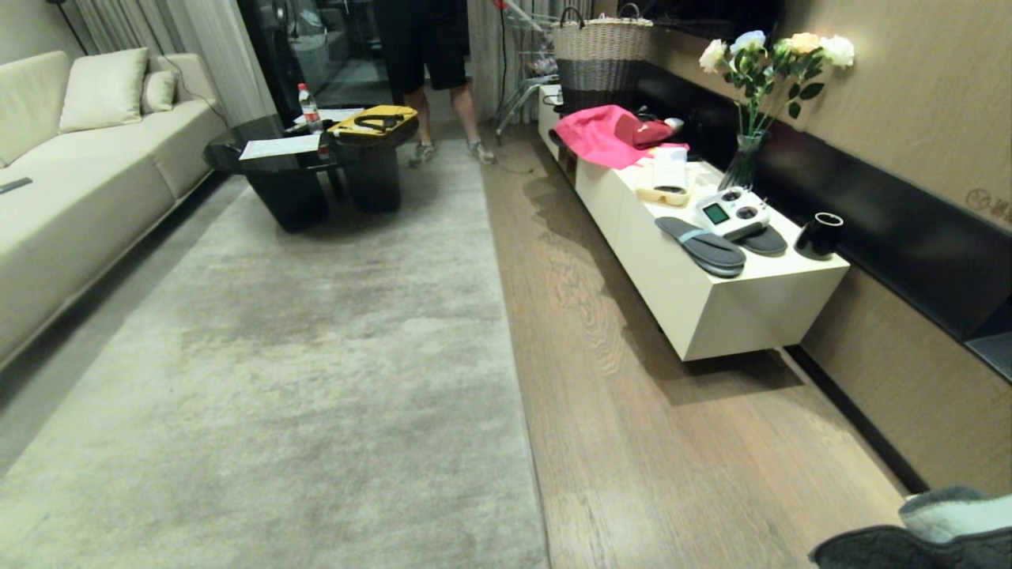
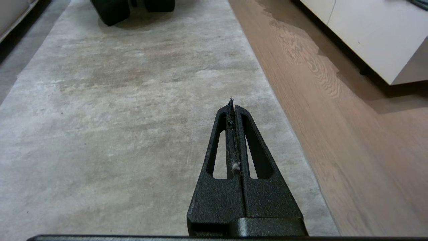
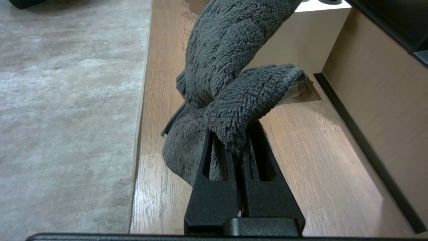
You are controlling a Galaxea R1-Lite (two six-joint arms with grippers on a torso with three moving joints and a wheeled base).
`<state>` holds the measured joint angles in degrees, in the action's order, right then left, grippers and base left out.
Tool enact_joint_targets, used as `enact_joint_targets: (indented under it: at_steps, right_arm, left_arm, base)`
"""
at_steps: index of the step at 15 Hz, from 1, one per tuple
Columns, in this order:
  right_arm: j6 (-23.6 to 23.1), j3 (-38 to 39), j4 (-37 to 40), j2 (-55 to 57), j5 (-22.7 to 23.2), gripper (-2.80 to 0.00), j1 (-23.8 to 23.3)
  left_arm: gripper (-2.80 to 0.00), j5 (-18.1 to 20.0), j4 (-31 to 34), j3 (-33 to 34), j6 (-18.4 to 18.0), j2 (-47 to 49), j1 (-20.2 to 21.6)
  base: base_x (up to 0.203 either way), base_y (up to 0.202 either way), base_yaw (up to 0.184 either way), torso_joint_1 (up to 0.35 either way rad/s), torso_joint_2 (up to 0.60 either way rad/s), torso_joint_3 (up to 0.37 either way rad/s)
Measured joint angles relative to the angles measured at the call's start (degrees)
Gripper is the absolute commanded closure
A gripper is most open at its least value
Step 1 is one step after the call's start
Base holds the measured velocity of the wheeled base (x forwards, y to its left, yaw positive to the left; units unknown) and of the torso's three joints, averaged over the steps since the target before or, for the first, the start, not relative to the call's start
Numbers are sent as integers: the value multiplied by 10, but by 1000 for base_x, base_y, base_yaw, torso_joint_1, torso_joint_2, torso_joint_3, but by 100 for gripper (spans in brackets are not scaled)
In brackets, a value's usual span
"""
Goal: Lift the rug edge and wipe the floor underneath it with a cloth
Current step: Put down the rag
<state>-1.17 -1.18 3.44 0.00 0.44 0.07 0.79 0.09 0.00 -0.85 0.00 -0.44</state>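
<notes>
Head view first: the big beige-grey rug lies flat down the middle of the room, and the rug edge [image 1: 506, 332] runs straight alongside the bare wood floor [image 1: 672, 442], which stretches to a white cabinet [image 1: 711, 300] on the wall side. Only the cloth is lifted yet. A fold of the cloth [image 1: 917, 537] pokes into the near right corner; neither arm shows otherwise. A person's legs [image 1: 443, 95] stand at the far end of the rug, well apart from the work.

Left wrist view: the left gripper [image 2: 233, 107] hovers over the rug surface with its jaws pressed together on nothing but a wisp of lint. The rug edge [image 2: 294, 134] passes just beside it, toward the wood.

Right wrist view: the right gripper [image 3: 238, 140] is clamped on the cloth [image 3: 227, 77], dark grey side out, which bunches up beyond the fingers above the floor [image 3: 317, 160]. The rug edge [image 3: 142, 117] lies off to one side of it, near but not touching.

To my eye this is the very start: cloth in hand, border untouched. The next move calls for the left gripper to open, drop to the border and pinch it from below so the rug peels up, leaving room for the cloth hand to slide under.
</notes>
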Motion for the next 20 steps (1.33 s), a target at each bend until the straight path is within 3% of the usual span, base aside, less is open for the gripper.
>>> enact_joint_targets:
  at_steps: [8, 20]
  right_arm:
    - [0, 0, -1, 0, 0, 0, 0]
    - [-1, 0, 0, 0, 0, 0, 0]
  left_arm:
    - [0, 0, 0, 0, 0, 0, 0]
    - [0, 0, 0, 0, 1, 0, 0]
  base:
    - [0, 0, 0, 17, -430, -400]
    - [0, 0, 0, 140, -501, -366]
